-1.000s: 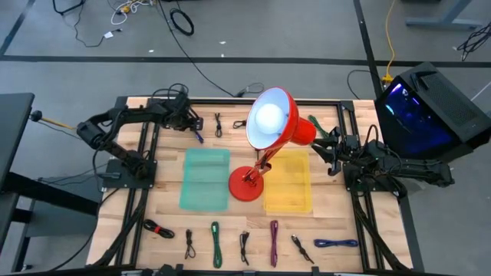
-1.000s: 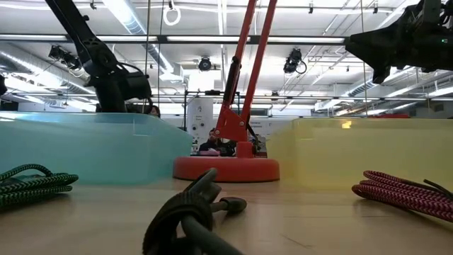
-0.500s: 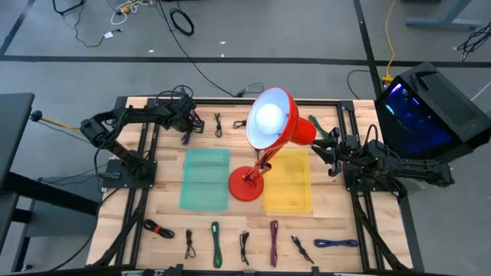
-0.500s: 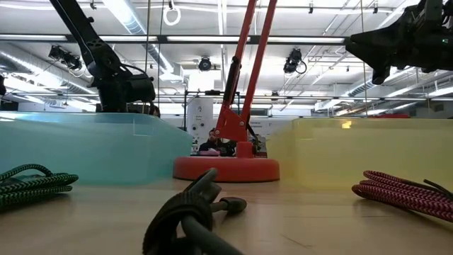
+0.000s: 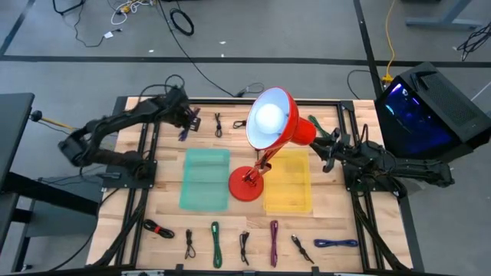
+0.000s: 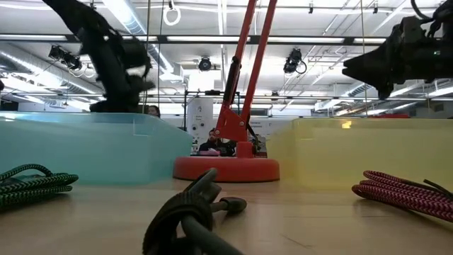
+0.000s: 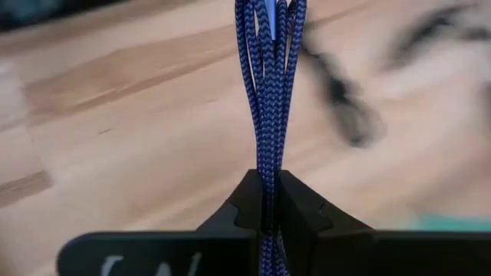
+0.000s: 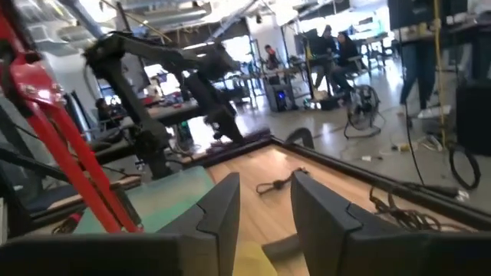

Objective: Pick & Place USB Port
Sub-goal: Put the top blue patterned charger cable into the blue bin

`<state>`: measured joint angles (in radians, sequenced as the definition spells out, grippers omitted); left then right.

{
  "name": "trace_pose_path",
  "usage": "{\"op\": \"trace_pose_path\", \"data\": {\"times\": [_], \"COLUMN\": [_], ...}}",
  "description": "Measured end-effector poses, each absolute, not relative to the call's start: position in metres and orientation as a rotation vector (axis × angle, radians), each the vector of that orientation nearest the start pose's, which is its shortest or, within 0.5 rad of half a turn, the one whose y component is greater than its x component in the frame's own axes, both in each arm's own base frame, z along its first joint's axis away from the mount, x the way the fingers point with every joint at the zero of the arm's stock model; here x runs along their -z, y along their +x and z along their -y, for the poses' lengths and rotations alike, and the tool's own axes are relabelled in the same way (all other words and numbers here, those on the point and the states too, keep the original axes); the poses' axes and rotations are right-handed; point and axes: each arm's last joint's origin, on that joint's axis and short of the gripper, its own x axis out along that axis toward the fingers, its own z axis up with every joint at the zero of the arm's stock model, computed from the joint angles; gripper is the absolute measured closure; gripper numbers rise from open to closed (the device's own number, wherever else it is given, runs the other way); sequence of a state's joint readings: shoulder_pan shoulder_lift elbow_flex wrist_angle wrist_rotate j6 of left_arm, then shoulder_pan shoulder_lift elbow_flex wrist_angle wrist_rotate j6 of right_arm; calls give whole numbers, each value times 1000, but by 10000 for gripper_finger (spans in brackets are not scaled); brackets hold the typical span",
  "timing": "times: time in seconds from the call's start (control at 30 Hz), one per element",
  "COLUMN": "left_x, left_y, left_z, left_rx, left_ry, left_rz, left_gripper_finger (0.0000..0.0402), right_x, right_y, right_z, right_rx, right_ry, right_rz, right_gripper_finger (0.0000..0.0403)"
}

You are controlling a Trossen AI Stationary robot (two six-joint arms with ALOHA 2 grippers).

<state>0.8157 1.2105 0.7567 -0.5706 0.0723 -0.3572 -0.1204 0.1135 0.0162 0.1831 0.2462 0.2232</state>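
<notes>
A bundled blue braided USB cable (image 7: 268, 92) hangs from my left gripper (image 7: 265, 203), which is shut on it near the table's far left corner (image 5: 185, 123). The cable (image 5: 182, 133) shows just below the fingers, beyond the green bin (image 5: 205, 178). A yellow bin (image 5: 288, 180) sits right of the red lamp's base (image 5: 246, 185). My right gripper (image 5: 325, 158) hovers open at the yellow bin's far right corner, with nothing between its fingers (image 8: 222, 211). My left gripper pinches several strands of the cable bundle (image 7: 266, 172) side by side between its two fingers. The strands run straight out along the fingers and on past their ends. I cannot tell whether the cable's far end touches the table.
The red desk lamp (image 5: 270, 123) stands between the bins, its shade over the table's far middle. Loose cables lie along the far edge (image 5: 218, 124) and in a row along the near edge (image 5: 274, 242). In the low view a dark cable (image 6: 191, 212) lies close in front.
My left gripper has taken hold of the blue cable, which lay on the table by the far left corner, and has risen with it, drawing it slightly toward the left edge. My right gripper has dipped a little.
</notes>
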Motion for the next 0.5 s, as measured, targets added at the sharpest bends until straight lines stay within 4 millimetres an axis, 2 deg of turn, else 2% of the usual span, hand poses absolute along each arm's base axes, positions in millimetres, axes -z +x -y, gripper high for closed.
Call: {"op": "trace_pose_path", "data": {"times": [0.27, 0.4, 0.5], "left_x": [-252, -259, -257], "left_y": [148, 148, 150], "left_z": [-95, -59, -34], "left_rx": [-582, -474, -433], "left_ry": [-741, -746, -738], "left_rz": [-765, -725, -716], "left_gripper_finger": [378, 378, 378], "right_x": [-178, -178, -178], "right_y": [101, 101, 101], "right_z": [21, 21, 21], "right_rx": [401, 413, 412], "right_ry": [232, 232, 232], "right_rz": [134, 136, 136], "right_gripper_finger": [282, 282, 282]}}
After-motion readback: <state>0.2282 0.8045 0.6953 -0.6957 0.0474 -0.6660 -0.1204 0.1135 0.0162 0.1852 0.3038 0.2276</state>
